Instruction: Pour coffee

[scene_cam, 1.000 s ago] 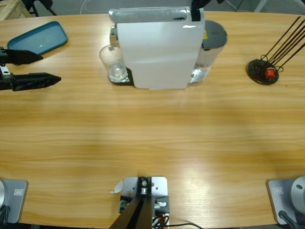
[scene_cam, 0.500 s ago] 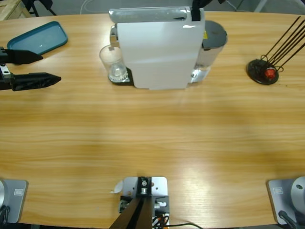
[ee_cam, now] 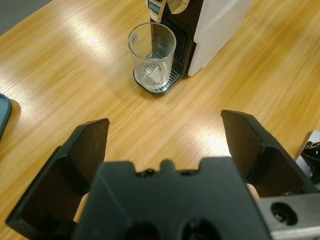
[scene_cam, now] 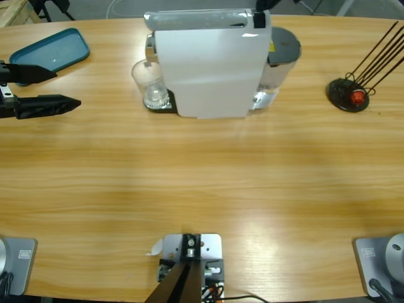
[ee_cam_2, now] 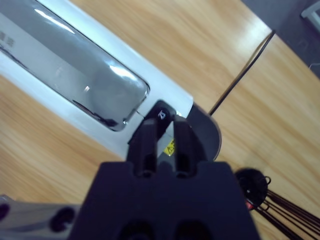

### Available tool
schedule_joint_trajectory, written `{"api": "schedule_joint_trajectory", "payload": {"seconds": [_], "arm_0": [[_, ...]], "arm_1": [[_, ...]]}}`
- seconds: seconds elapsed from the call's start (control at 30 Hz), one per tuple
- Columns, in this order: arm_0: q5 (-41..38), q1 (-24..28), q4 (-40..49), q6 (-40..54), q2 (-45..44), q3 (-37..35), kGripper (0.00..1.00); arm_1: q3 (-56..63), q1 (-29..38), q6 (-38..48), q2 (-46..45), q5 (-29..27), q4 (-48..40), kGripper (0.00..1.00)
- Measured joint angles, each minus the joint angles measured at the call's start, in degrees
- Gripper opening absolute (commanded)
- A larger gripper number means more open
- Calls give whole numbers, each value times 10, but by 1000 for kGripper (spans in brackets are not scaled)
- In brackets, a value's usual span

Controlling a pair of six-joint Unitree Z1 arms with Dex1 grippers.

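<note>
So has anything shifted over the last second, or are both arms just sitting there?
Nothing has visibly changed. The left gripper still waits open at the table's edge, short of the glass on the coffee machine tray. The right gripper stays shut over the machine's top. The blue tray and capsule rack are where they were.

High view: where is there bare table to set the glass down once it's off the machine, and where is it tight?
Bare: the wide wooden table in front of the coffee machine, and the stretch between the machine and the capsule rack. Tight: the far-left strip, where the glass, the open left gripper and the blue tray sit close together.
</note>
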Motion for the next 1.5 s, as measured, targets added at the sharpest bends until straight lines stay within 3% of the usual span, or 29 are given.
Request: {"api": "schedule_joint_trajectory", "payload": {"seconds": [0.23, 0.6, 0.63, 0.7, 0.73, 1.5], "arm_0": [[0, 0, -1, 0, 0, 0, 968], [0, 0, -1, 0, 0, 0, 968], [0, 0, -2, 0, 0, 0, 968], [0, 0, -2, 0, 0, 0, 968], [0, 0, -2, 0, 0, 0, 968], [0, 0, -9, 0, 12, 0, 968]], "arm_1": [[-15, 7, 16, -58, -1, 1, 1000], [-2, 7, 31, -61, -2, 5, 987], [-2, 7, 31, -61, -3, 5, 813], [-2, 7, 32, -61, -9, 5, 37], [-2, 7, 31, -61, -15, 5, 0], [-34, 7, 35, 23, -41, 22, 0]]}}
